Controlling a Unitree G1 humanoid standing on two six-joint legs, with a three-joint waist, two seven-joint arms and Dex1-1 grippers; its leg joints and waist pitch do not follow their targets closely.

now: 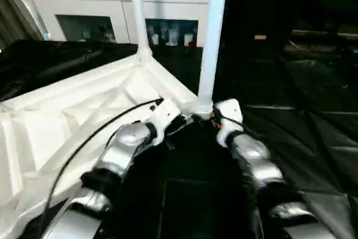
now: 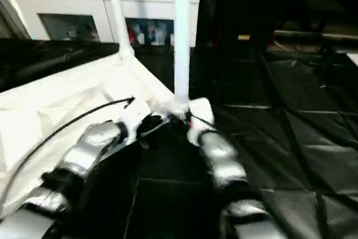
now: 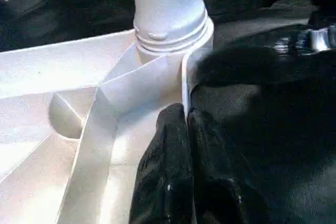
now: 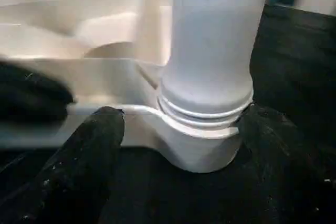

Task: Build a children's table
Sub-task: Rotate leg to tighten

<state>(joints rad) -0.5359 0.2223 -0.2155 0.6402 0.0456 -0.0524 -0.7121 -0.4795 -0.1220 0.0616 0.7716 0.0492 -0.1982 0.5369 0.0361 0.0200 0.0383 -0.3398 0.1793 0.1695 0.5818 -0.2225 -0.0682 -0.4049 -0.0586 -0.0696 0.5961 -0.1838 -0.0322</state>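
Observation:
The children's table lies upside down on the black sheet, its white ribbed top (image 1: 67, 116) to my left. Two legs stand upright in its corner sockets: a near leg (image 1: 212, 37) right in front of me and a far leg (image 1: 136, 9) behind it. My left gripper (image 3: 186, 129) is shut on the top's thin rim (image 3: 185, 85), just beside the near socket (image 3: 170, 51). My right gripper (image 4: 184, 129) stands open at that same socket (image 4: 202, 145), one black finger (image 4: 84, 161) on each side of the leg's ribbed base (image 4: 207, 103).
A white cabinet (image 1: 89, 4) with glass doors runs along the back. The black sheet (image 1: 302, 121) stretches, wrinkled, to the right and towards me. A black cable (image 1: 95, 130) arcs over my left forearm.

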